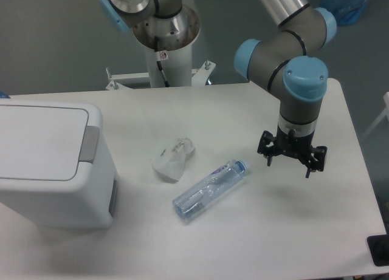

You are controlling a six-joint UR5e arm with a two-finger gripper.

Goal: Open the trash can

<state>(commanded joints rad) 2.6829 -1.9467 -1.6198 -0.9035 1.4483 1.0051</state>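
1. Trash can (48, 170): a large white boxy plastic bin with rounded corners, standing at the left edge of the white table (255, 243), partly cut off by the frame. Its flat white lid (36, 140) lies closed and level on top, and a grey latch tab (90, 143) sits at the lid's right edge, facing the middle of the table. A grey recessed panel shows low on the right wall.
2. Just right of the bin, apart from it, lies a crumpled white piece of tissue or plastic wrap (172, 160).
3. Beside that, lower and to the right, a clear empty plastic bottle with a blue cap (210, 191) lies on its side, cap pointing up-right.
4. Further right, the black two-finger gripper (292, 158) of the grey and light-blue robot arm (301, 85) hangs pointing down above the table, well apart from the bin and holding nothing. Its fingers appear spread apart.
5. Behind the table stands the arm's white pedestal base (164, 49).
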